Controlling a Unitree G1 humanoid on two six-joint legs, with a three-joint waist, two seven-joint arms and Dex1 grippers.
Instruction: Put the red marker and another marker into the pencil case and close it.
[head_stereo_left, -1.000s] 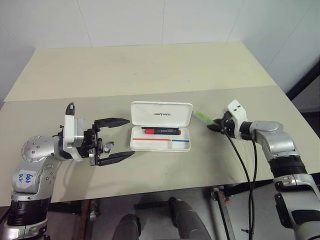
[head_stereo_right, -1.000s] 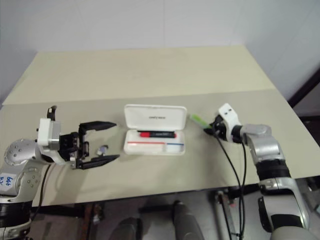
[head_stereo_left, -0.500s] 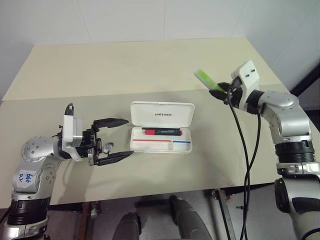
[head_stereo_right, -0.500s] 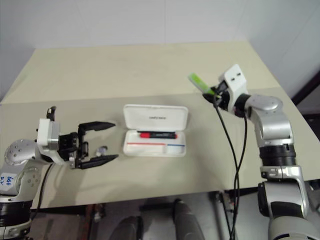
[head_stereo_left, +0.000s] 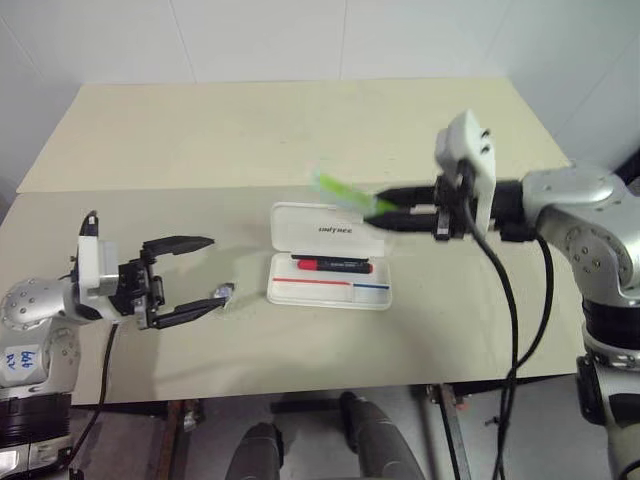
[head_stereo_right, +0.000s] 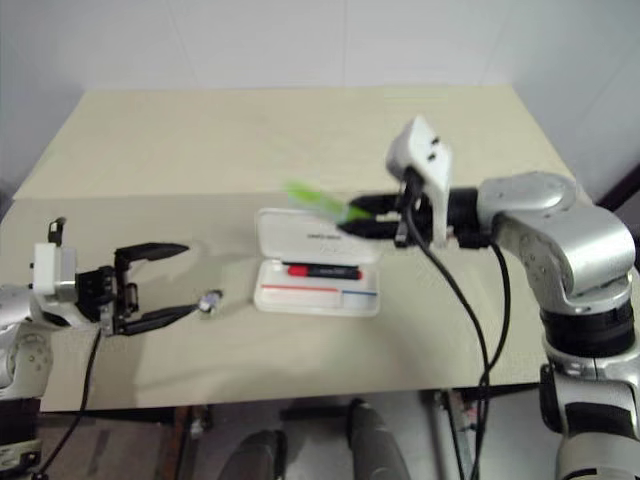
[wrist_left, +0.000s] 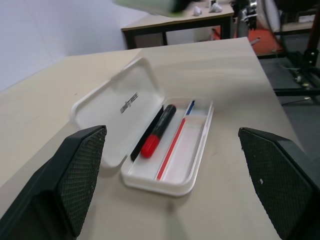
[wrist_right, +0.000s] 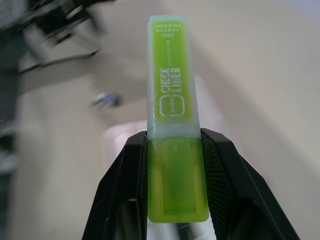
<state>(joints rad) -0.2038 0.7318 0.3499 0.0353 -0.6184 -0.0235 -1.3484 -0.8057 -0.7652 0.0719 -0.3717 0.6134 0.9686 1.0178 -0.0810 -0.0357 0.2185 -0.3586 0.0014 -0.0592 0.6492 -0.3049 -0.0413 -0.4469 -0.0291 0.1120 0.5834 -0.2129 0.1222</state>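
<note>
1. A beige table (head_stereo_left: 250, 130) meets white walls (head_stereo_left: 250, 40).
2. The open pencil case (head_stereo_left: 330, 260) holds the red marker (head_stereo_left: 333, 266).
3. The right gripper (head_stereo_left: 385, 212) clamps the green marker (head_stereo_left: 340, 192) above the case's lid.
4. The left gripper (head_stereo_left: 195, 275) gapes empty at the case's nine o'clock.
5. A small silver lump (head_stereo_left: 224, 291) lies near it.

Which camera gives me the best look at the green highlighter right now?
Right wrist view: the green highlighter sits large between the right gripper's fingers, label readable. Both eye views show it small and blurred above the pencil case; left wrist view catches a blurred edge.

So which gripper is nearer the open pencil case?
Right. The right gripper, gripping the green highlighter, hangs over the pencil case lid; the open left gripper sits off to the case's left.
</note>
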